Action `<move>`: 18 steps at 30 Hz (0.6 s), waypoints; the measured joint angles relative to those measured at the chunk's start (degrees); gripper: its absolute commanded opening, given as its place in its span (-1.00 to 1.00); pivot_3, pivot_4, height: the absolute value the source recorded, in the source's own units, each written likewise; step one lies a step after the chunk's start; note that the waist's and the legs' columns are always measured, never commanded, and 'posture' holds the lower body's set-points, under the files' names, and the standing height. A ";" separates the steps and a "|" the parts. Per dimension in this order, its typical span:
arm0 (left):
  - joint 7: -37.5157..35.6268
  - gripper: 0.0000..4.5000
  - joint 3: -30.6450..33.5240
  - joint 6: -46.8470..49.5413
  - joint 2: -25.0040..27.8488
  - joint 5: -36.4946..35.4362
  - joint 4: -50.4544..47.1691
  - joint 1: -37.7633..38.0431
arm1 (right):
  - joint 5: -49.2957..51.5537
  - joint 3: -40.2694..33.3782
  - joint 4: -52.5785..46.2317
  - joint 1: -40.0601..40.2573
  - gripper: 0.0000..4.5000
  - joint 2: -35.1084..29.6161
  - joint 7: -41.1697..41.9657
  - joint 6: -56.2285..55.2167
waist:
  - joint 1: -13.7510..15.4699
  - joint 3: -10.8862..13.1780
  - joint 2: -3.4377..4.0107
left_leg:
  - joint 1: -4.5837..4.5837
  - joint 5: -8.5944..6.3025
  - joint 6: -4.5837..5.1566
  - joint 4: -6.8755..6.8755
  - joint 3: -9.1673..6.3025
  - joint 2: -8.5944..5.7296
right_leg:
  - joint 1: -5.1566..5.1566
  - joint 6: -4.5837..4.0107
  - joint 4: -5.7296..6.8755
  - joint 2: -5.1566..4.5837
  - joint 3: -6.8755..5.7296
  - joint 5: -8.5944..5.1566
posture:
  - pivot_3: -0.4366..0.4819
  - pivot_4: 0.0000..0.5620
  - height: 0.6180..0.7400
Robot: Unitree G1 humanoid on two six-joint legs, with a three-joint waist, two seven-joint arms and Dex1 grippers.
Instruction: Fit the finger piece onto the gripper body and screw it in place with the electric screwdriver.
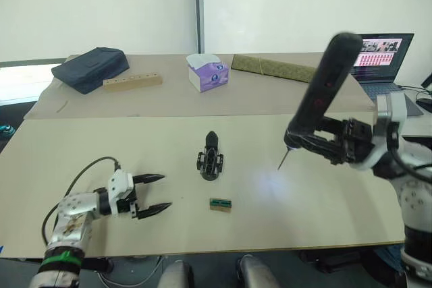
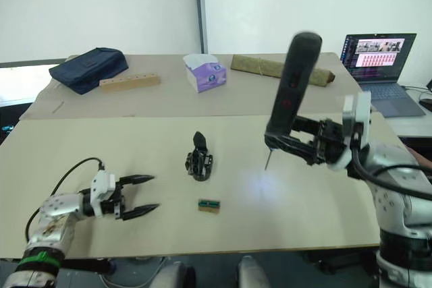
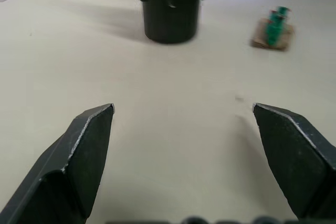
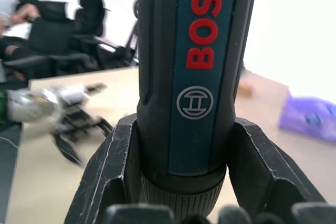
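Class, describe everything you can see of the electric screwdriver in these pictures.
The electric screwdriver is a dark, pen-shaped cylinder, plastic by its look, with red BOSCH lettering and a round logo on a dark blue strip. A ribbed collar rings its lower end, and a thin metal bit points down, its tip above the table. It leans, top away from the robot, clamped in the right end effector.

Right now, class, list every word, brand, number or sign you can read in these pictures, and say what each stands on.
"BOSC": red letters on the screwdriver held in the right gripper; the word runs off the picture's edge.
Round emblem, an H-like shape in a circle: on the screwdriver, below those letters.
Laptop screen: content too small to read.
Purple tissue box: print too small to read.
Green-and-brown block: no legible marking.
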 measured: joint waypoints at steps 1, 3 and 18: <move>-0.33 0.98 0.18 0.61 0.51 -0.76 -2.16 1.46 | -0.30 -0.14 -1.08 2.21 -0.16 0.25 -0.05 -1.11 | 0.05 0.02 0.00 | -0.01 0.01 -0.01 0.02 0.02 0.00 | 0.00 0.03 -0.03 -0.05 0.03 -0.01 | -0.05 -0.47 1.00; -0.26 0.98 0.17 1.76 1.14 -1.01 -6.17 2.81 | -1.34 0.07 -2.61 5.20 -0.16 1.63 -0.23 -3.09 | 0.31 0.07 -0.09 | -0.02 0.04 -0.04 0.06 0.02 -0.03 | 0.06 0.09 -0.09 -0.04 0.01 0.01 | -0.05 -0.47 1.00; 9.52 0.98 -13.14 12.56 -3.56 6.14 -21.08 -0.72 | -5.92 21.93 -10.03 1.30 -0.16 13.26 -5.38 -7.14 | 0.34 0.20 -0.28 | -0.11 0.06 -0.07 0.06 0.02 -0.16 | 0.01 0.13 -0.12 0.07 0.02 -0.01 | -0.05 -0.47 1.00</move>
